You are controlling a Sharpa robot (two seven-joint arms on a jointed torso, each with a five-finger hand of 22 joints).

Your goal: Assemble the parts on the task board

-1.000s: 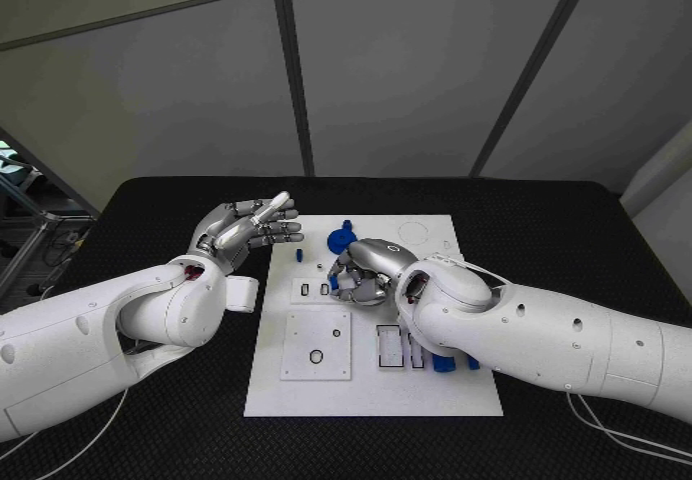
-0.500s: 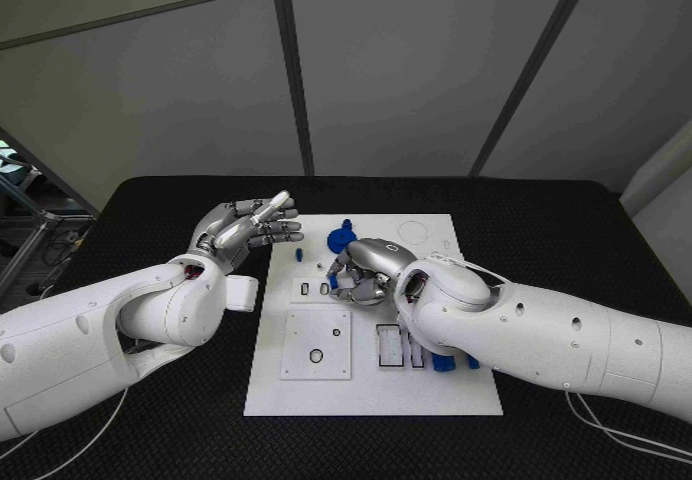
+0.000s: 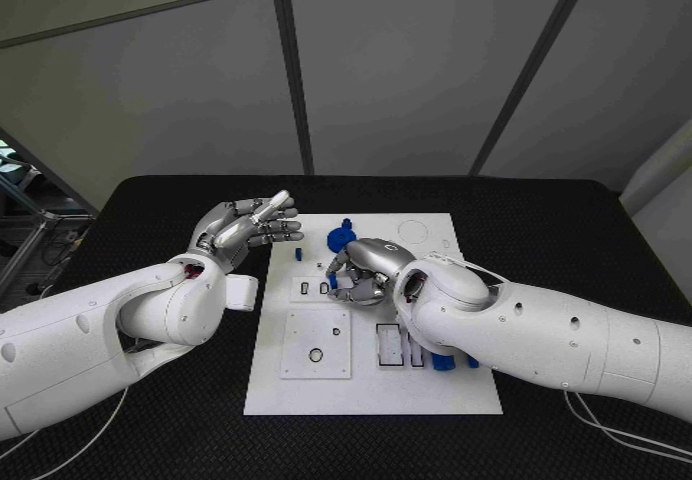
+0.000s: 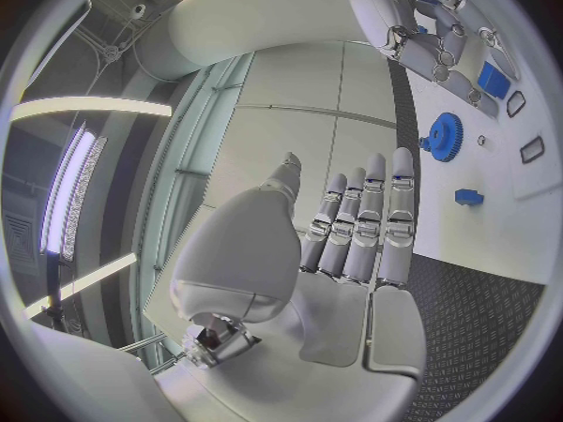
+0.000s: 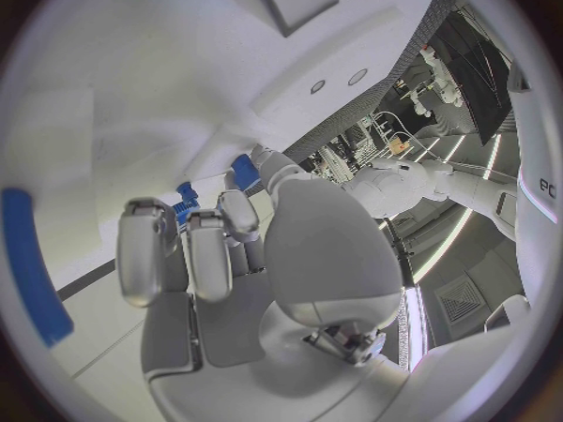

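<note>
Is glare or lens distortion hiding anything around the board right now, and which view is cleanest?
Head view: even light, no glare, task board edges straight; the right hand covers what is under it. Left wrist view: bright light strips flare at the rim and the board edge curves, yet the blue gear reads clearly. Right wrist view: heavy fisheye bending, pale washed-out board.

Grey wall panels (image 3: 389,80) behind the black table (image 3: 562,230).

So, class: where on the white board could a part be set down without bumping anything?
The near strip of the task board, below the raised plate, is bare, as is the far right corner by the outlined circle. Its middle is crowded: right hand, blue gear, slots.
</note>
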